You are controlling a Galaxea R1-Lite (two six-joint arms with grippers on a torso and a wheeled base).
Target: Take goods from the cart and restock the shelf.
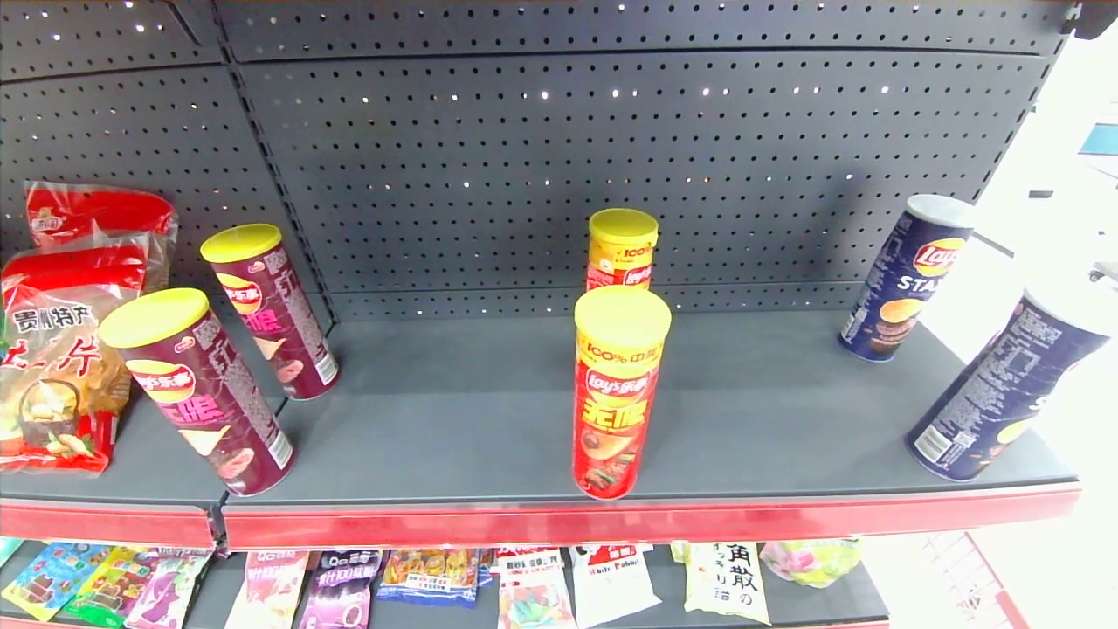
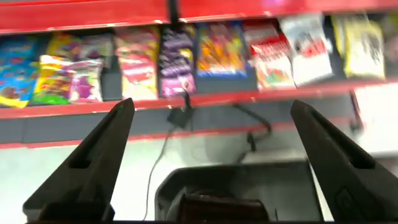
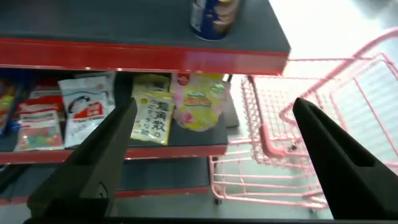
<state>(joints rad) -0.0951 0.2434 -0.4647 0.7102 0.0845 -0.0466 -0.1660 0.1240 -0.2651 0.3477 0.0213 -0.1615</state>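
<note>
On the dark shelf [image 1: 489,428] stand two maroon chip cans [image 1: 205,393] [image 1: 272,310] at the left, two red cans with yellow lids [image 1: 616,402] [image 1: 621,248] in the middle, and two navy cans [image 1: 904,278] [image 1: 1004,384] at the right. My left gripper [image 2: 211,155] is open, held low before the snack shelf, nothing between its fingers. My right gripper [image 3: 214,155] is open too, below the shelf's right end, where a navy can [image 3: 213,17] stands. The pink cart [image 3: 298,149] is beside the shelf's right end.
Red snack bags [image 1: 65,341] fill the shelf's far left. Small snack packets [image 1: 437,581] line the lower shelf [image 2: 186,99]. A dark object [image 2: 217,202] sits on the floor below the left gripper, with a cable [image 2: 165,146] trailing toward it. The pegboard back panel [image 1: 559,175] closes the rear.
</note>
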